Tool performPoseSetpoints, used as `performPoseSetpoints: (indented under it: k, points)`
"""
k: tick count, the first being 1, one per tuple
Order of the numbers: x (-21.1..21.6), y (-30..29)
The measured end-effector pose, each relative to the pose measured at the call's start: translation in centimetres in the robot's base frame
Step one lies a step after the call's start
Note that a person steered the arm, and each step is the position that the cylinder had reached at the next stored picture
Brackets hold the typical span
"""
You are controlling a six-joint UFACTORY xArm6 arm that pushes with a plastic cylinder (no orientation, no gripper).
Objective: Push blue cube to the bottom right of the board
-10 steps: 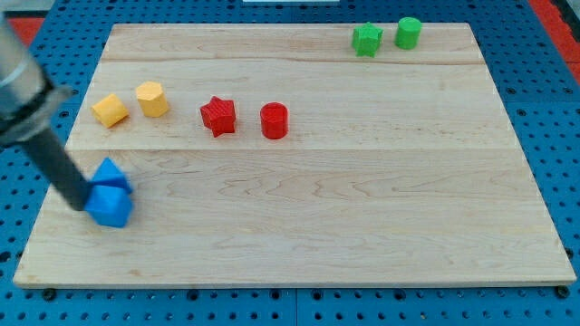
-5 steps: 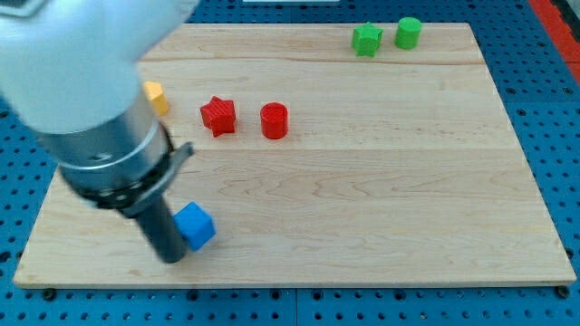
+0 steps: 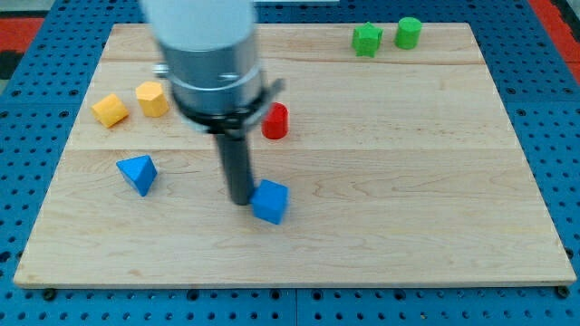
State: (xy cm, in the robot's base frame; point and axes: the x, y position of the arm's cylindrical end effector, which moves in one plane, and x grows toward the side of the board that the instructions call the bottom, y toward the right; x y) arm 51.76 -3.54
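The blue cube (image 3: 270,201) lies on the wooden board (image 3: 408,181), left of centre in the lower half. My tip (image 3: 240,198) rests on the board right against the cube's left side. The arm's wide grey body rises above it toward the view's top and hides the red star block.
A blue triangular block (image 3: 138,172) lies at the left. Two yellow blocks (image 3: 110,110) (image 3: 152,99) sit at the upper left. A red cylinder (image 3: 275,120) shows just right of the arm. A green star (image 3: 367,39) and a green cylinder (image 3: 409,33) sit at the top right.
My tip and the blue cube have moved right along the board, away from the blue triangular block, which stays at the left. The arm now covers the red star.
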Motion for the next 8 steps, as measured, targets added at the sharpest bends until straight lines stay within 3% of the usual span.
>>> performPoseSetpoints:
  k: [1, 4, 7, 8]
  points:
    - [0.2, 4.8]
    - [5.9, 8.9]
    - [1.6, 13.7]
    - [1.6, 19.8]
